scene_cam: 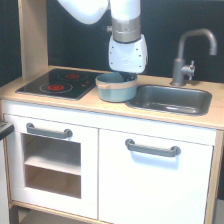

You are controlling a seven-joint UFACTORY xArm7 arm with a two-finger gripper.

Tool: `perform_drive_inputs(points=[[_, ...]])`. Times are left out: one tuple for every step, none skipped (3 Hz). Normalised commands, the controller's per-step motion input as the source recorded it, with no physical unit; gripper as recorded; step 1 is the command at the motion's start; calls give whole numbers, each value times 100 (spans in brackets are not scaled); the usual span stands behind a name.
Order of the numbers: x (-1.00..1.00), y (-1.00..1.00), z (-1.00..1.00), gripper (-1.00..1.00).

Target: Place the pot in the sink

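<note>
The pot (pixel 115 88), small, round and blue-grey with a pale band at its rim, is on the light wood countertop between the stovetop and the sink. Its right side reaches the sink's left rim. The sink (pixel 192 106) is a dark grey basin to the exterior view's right of the pot, and nothing shows inside it. My gripper (pixel 128 76) comes straight down from the white wrist housing onto the pot's far right rim. Its dark fingertips are mostly hidden behind and inside the pot, so their spacing does not show.
A black stovetop (pixel 55 83) with red rings lies to the left of the pot. A grey faucet (pixel 189 54) rises behind the sink. A wooden post (pixel 33 35) stands at the back left. Below the counter are white cabinet doors with grey handles.
</note>
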Motion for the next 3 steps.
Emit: perform_drive_inputs(points=[[-25,-16,95,-100],[28,-49,100,-100],[27,-23,48,-100]])
